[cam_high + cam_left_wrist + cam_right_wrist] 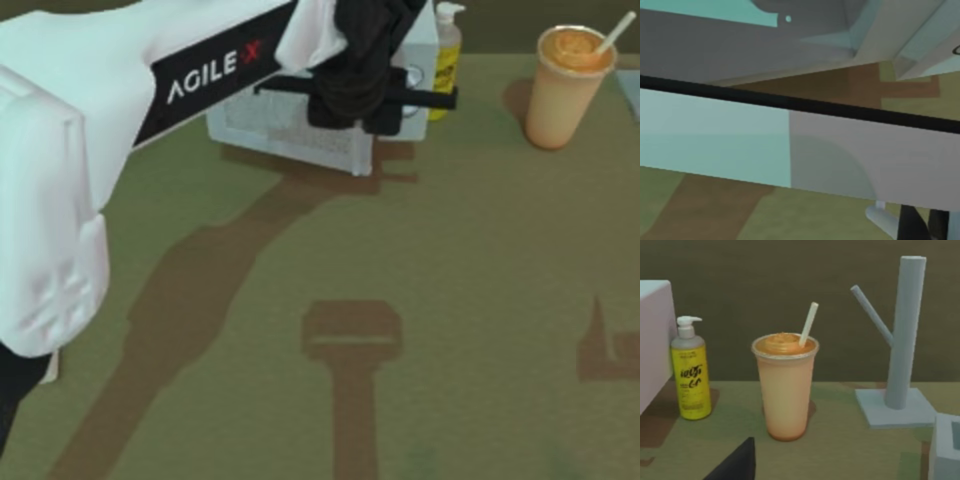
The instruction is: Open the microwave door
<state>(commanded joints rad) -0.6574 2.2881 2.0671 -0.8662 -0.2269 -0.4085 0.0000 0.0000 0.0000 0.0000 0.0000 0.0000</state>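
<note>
Evidently the white left arm reaches to the upper middle of the top view, its black left claw (375, 95) over the boxy pale blue-white microwave (425, 50), placed to swing the mesh-windowed pale microwave door (300, 135), apparently ajar. Whether the claw grips, I cannot tell.

"AGILE X" in white w/ red X on black band of left arm (205, 80). Yellow bottle (691, 380) has dark label marks, unreadable.
</note>
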